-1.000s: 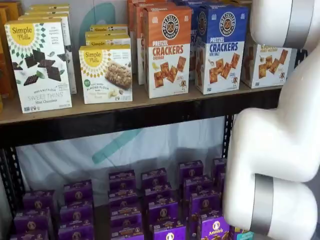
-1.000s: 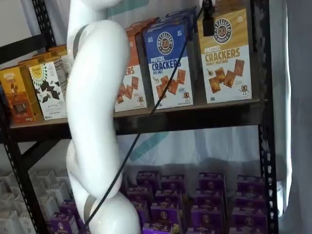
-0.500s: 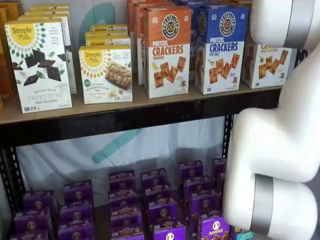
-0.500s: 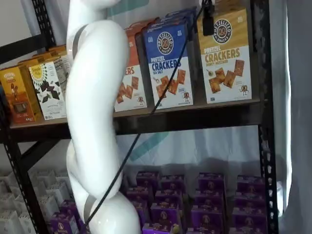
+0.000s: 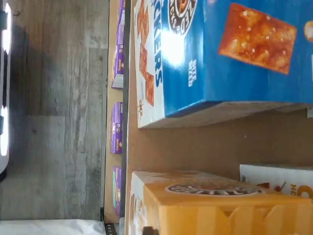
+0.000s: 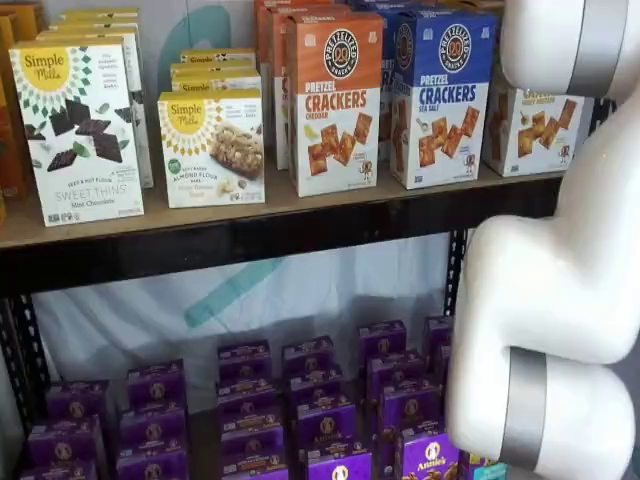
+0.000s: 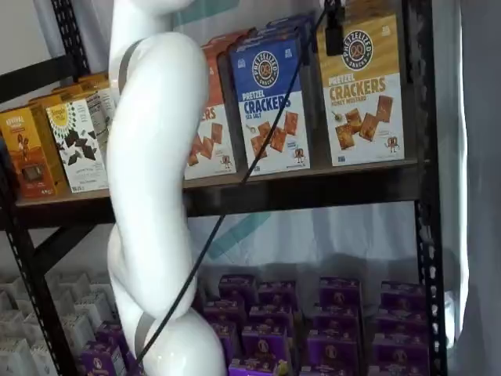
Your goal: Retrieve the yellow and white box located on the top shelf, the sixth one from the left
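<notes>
The yellow and white box is seen at the right end of the top shelf, beside the blue-topped carton. A black finger is pressed against its front; the grip cannot be told. Light, stiff card is judged: narrow sides are best pinched.

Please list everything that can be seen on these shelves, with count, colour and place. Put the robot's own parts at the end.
yellow and white box: one in front, yellow top, right end of the top shelf
blue-topped carton: a row, next to it
orange-topped carton: a row, middle
white cookie boxes: a row, left
short white bar boxes: a row, beside them
orange boxes: several, far left
purple boxes: many, lower shelf
cable: one, black, hanging
arm: white, before the shelves
pincer: black, at the yellow box's top; open or shut unclear
</notes>
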